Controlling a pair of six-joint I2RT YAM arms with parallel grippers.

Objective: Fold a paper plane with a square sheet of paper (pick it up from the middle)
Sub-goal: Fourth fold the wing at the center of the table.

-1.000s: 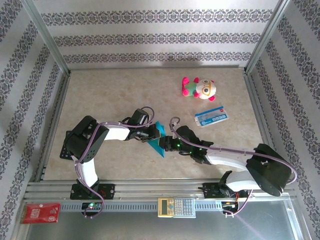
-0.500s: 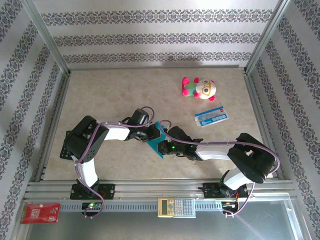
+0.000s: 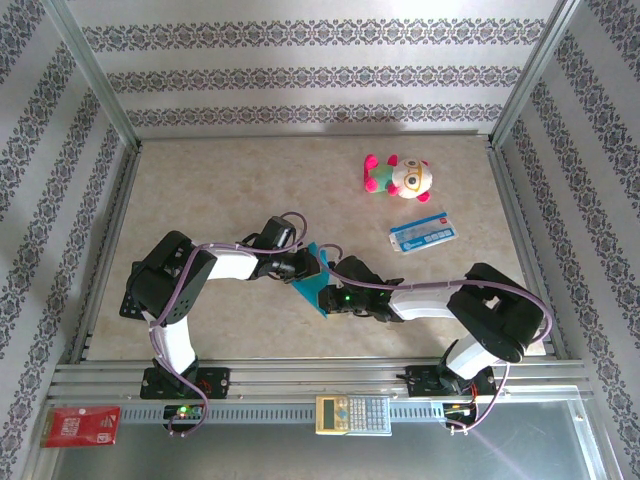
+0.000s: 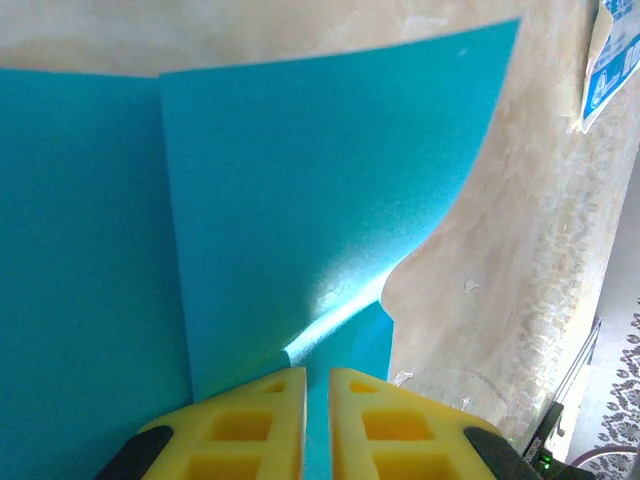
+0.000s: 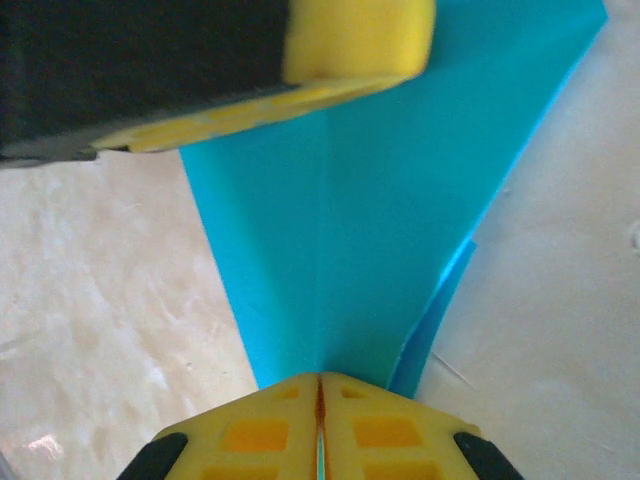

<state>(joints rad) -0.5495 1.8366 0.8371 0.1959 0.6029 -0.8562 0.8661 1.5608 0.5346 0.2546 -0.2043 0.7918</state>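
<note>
Teal-blue paper plane [image 5: 380, 200], beige marbled table [image 3: 200, 190], seemingly floral-striped walls [image 3: 300, 40]

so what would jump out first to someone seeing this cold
The folded teal paper at the near middle of the table, with a gripper at each end: the right gripper pinches its narrow end, the left gripper sits at the wider end. Next, the pink-limbed plush toy at the far right, with a printed card just nearer.

We see bright, even light from above: the wall [image 3: 320, 12] far behind the paper plane [image 3: 312, 287] is washed out, and shadows beside the plane are faint and soft. Up close, a pale glare streak crosses its fold, and the table [image 4: 480, 300] beside it looks blurred.
</note>
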